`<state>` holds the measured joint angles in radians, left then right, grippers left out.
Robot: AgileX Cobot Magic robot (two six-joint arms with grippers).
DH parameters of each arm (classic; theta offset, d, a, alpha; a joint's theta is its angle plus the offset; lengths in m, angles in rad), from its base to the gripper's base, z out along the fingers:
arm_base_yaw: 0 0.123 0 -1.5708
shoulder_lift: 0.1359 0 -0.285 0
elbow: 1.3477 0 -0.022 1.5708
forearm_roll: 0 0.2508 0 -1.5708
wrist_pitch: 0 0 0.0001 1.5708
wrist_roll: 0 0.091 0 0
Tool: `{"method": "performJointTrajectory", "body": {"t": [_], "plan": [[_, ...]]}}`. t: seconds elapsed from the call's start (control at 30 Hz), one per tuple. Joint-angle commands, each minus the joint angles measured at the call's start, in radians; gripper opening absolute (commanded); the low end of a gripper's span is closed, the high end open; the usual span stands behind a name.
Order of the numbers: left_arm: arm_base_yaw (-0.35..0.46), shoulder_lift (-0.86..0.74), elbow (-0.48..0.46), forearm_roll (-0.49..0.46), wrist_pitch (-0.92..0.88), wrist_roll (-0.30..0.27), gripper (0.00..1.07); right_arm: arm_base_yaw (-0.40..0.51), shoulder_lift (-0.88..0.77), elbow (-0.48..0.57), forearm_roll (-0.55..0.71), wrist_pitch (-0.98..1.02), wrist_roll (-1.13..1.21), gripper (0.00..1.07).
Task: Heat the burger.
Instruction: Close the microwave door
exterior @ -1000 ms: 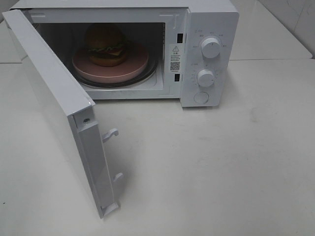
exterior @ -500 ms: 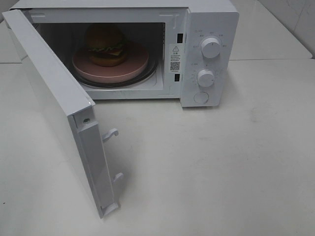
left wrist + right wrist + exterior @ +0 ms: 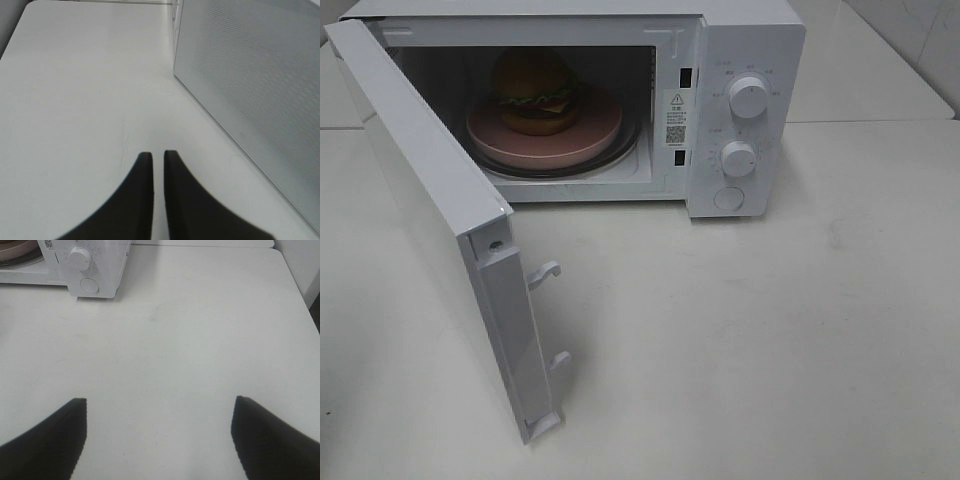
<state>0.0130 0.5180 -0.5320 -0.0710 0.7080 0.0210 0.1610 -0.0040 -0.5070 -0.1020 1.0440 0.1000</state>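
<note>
Since nothing has shifted across the last second, the microwave stands with its door swung wide, so closing it looks like the pending step. Inside, the pink plate carries the burger, upright. Beside the door's outer face, the left gripper is clenched on nothing; the right gripper is spread apart above the table.

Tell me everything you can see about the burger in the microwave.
The burger sits upright on a round pink plate inside the white microwave, whose door stands open. It has a glossy golden-brown domed bun, a green lettuce frill, yellow cheese, red tomato, a dark patty and a bottom bun. It looks whole; only the plate touches it.
</note>
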Motion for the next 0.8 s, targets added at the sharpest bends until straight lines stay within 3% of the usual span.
{"method": "performJointTrajectory", "body": {"t": [0.03, 0.1, 0.17, 0.3, 0.37, 0.4, 0.47, 0.6, 0.67, 0.8], "plan": [[-0.004, 0.115, 0.031, -0.002, -0.202, 0.001, 0.00, -0.008, -0.027, 0.003, 0.003, -0.008, -0.004, 0.76], [-0.004, 0.137, 0.049, -0.002, -0.260, 0.001, 0.00, -0.008, -0.027, 0.003, 0.003, -0.008, -0.004, 0.76], [-0.004, 0.202, 0.128, -0.002, -0.507, 0.001, 0.00, -0.008, -0.027, 0.003, 0.003, -0.008, -0.004, 0.76], [-0.004, 0.234, 0.168, -0.002, -0.629, 0.001, 0.00, -0.008, -0.027, 0.003, 0.003, -0.008, -0.004, 0.76], [-0.004, 0.314, 0.245, 0.016, -0.881, 0.000, 0.00, -0.008, -0.027, 0.003, 0.003, -0.008, -0.004, 0.76], [-0.004, 0.314, 0.245, 0.016, -0.881, 0.000, 0.00, -0.008, -0.027, 0.003, 0.003, -0.008, -0.004, 0.76], [-0.004, 0.384, 0.294, 0.051, -1.068, 0.000, 0.00, -0.008, -0.027, 0.003, 0.003, -0.008, -0.004, 0.76], [-0.004, 0.461, 0.329, 0.115, -1.208, -0.005, 0.00, -0.008, -0.027, 0.003, 0.003, -0.008, -0.004, 0.76], [-0.004, 0.542, 0.340, 0.192, -1.322, -0.008, 0.00, -0.008, -0.027, 0.003, 0.003, -0.008, -0.004, 0.76], [-0.004, 0.622, 0.338, 0.235, -1.395, -0.036, 0.00, -0.008, -0.027, 0.003, 0.003, -0.008, -0.004, 0.76]]}}
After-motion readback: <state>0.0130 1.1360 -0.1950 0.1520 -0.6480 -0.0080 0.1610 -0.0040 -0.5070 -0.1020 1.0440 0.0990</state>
